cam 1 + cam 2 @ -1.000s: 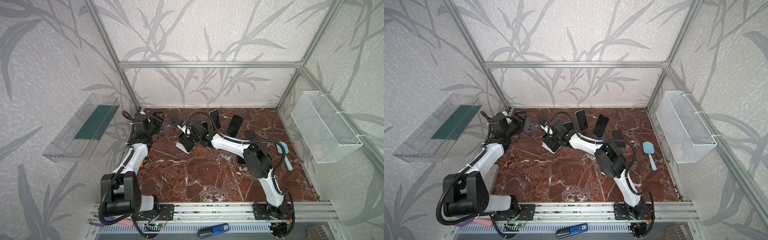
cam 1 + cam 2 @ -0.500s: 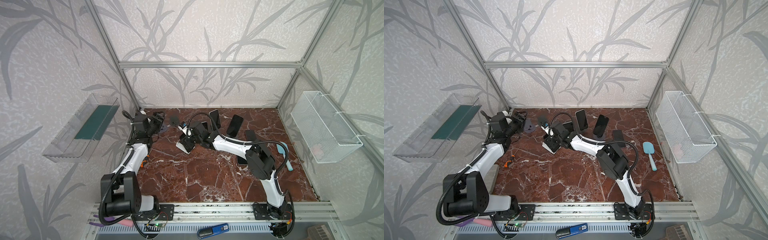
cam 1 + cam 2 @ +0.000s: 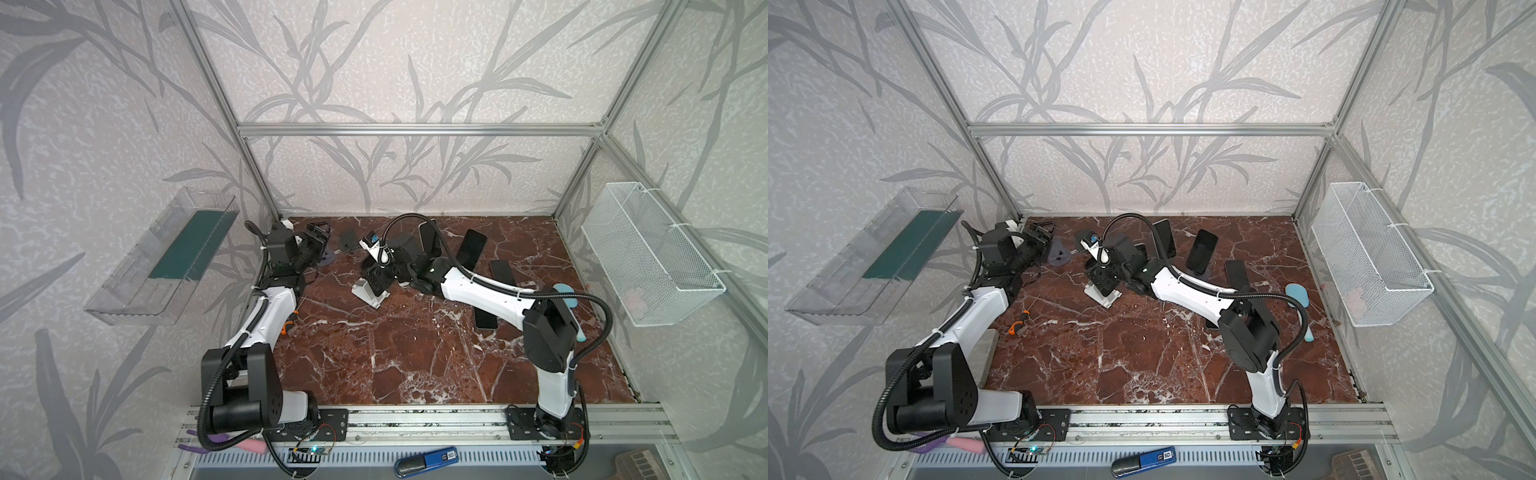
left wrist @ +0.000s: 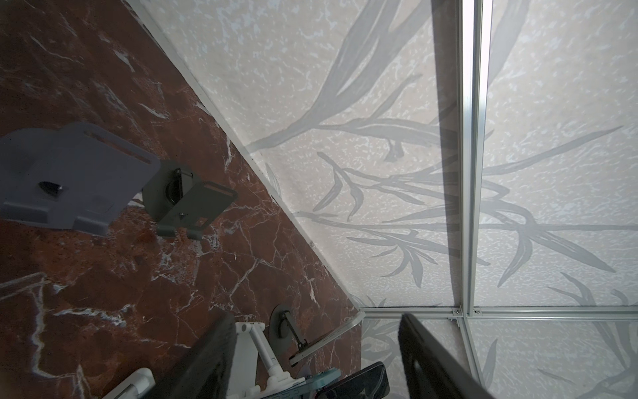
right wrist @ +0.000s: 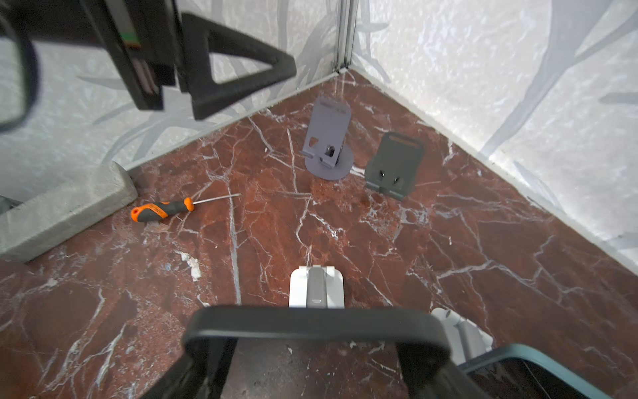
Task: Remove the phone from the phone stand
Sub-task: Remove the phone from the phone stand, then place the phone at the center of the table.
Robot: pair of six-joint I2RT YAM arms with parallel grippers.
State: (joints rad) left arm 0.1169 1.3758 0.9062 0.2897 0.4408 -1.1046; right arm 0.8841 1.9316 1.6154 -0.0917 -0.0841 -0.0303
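Observation:
A dark phone [image 5: 316,324] lies crosswise between my right gripper's [image 5: 316,345] fingers, which are shut on its two long edges. Just beyond it sits the white phone stand [image 5: 316,288]; whether the phone still rests on it I cannot tell. In both top views the right gripper [image 3: 376,279] hangs over that white stand [image 3: 365,294] at the back middle of the marble floor. My left gripper [image 3: 318,245] is at the back left corner, open, with nothing between its fingers [image 4: 214,359].
A grey stand [image 5: 328,145] and a dark stand [image 5: 393,165] are near the back corner. An orange screwdriver [image 5: 160,210] and a grey block [image 5: 65,210] lie at the left. Other phones [image 3: 471,249] stand or lie to the right. A wire basket [image 3: 648,253] hangs on the right wall.
The right gripper's jaws have closed in on the phone at the white stand. The left arm has stayed where it was.

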